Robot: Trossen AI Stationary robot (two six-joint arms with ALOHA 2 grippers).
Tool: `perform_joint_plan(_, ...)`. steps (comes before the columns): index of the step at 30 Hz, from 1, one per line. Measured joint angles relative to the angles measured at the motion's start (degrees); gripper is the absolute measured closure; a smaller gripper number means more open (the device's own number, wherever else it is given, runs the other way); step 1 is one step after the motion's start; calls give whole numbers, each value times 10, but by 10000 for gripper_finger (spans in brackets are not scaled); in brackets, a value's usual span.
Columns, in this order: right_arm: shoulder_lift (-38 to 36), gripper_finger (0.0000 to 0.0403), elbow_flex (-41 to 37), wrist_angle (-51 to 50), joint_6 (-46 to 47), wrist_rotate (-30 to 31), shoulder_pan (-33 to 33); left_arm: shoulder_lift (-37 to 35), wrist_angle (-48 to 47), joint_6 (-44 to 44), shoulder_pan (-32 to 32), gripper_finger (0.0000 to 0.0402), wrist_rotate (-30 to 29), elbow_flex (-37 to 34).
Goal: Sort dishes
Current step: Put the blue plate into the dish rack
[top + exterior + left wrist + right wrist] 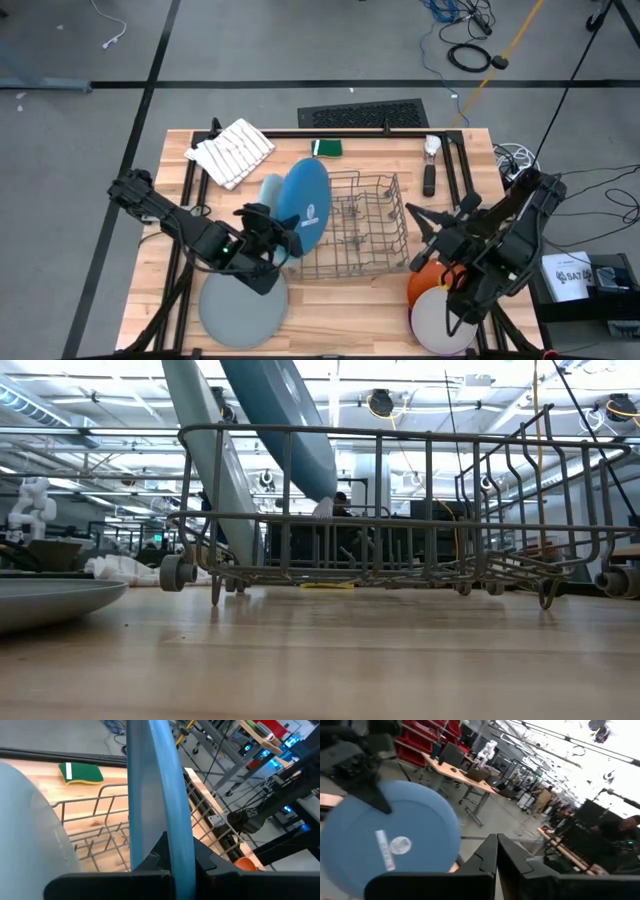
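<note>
My left gripper (pixel 283 240) is shut on a darker blue plate (pixel 306 205), held on edge over the left end of the wire rack (pixel 365 235). In the low view the plate (pixel 290 420) slants down into the rack. A light blue plate (pixel 270 190) stands on edge in the rack's left end, just beside it (pixel 205 460). A grey plate (pixel 243 305) lies flat on the table near my left arm. My right gripper (pixel 422 228) is shut and empty, right of the rack, above a stack of orange (pixel 425 282), off-white (pixel 440 320) and purple (pixel 414 326) plates. My left gripper pinches the darker blue plate's rim (pixel 172 845) between its two fingers, on the side of the plate toward the table's left and near edge. The fingers come about level from the table's left. The plate stands on edge, tilted, its lower rim (pixel 325 495) inside the rack above its floor.
A white striped cloth (pixel 232 152) lies at the far left of the table. A green sponge (pixel 326 148) and a dish brush (pixel 430 165) lie behind the rack. A black frame runs along the table's sides.
</note>
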Motion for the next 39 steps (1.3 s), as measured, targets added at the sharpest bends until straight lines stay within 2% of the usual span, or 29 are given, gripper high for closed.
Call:
perform_joint_plan(6, 1, 403, 0, 9, -19, -106, 1, 0, -27, -3, -3, 390, -8, 16)
perform_joint_plan(12, 4, 403, -22, 16, -16, -130, -6, 2, -31, -13, -3, 390, -2, 16)
perform_joint_plan(16, 5, 403, -46, 42, -13, -129, -38, 6, -30, -16, -11, 390, 2, 17)
perform_joint_plan(19, 4, 403, -75, 113, -42, -143, -83, 7, -27, -15, -15, 390, 1, 17)
perform_joint_plan(25, 5, 403, -168, 387, -279, -304, -171, 8, -26, -15, -28, 390, -5, 17)
perform_joint_plan(30, 5, 403, -215, 627, -463, -414, -203, 8, -26, -10, -40, 390, -13, 17)
perform_joint_plan(33, 4, 403, -222, 686, -507, -451, -220, 8, -27, -9, -44, 390, -14, 17)
perform_joint_plan(39, 4, 403, -248, 702, -503, -494, -282, 8, -26, 1, -44, 387, -15, 17)
